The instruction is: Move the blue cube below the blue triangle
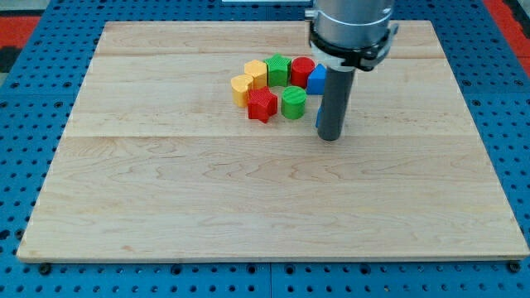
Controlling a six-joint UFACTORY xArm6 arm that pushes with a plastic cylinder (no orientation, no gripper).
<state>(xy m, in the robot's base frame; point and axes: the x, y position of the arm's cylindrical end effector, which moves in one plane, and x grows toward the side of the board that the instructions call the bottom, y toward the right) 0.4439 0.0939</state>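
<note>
My tip (329, 136) rests just right of the green block (292, 102), apparently hiding a blue block (317, 79)

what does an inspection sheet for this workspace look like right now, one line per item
surface: wooden board, resting on a blue pegboard.
job's things: blue block, partly hidden behind the rod; which blue piece it is, cannot tell.
clutter: yellow blocks, green star, red cylinder, red star, green cylinder, clustered.
grippers: my tip just right of the cluster.
cables: nothing seen.
surroundings: red strips at the top corners.
</note>
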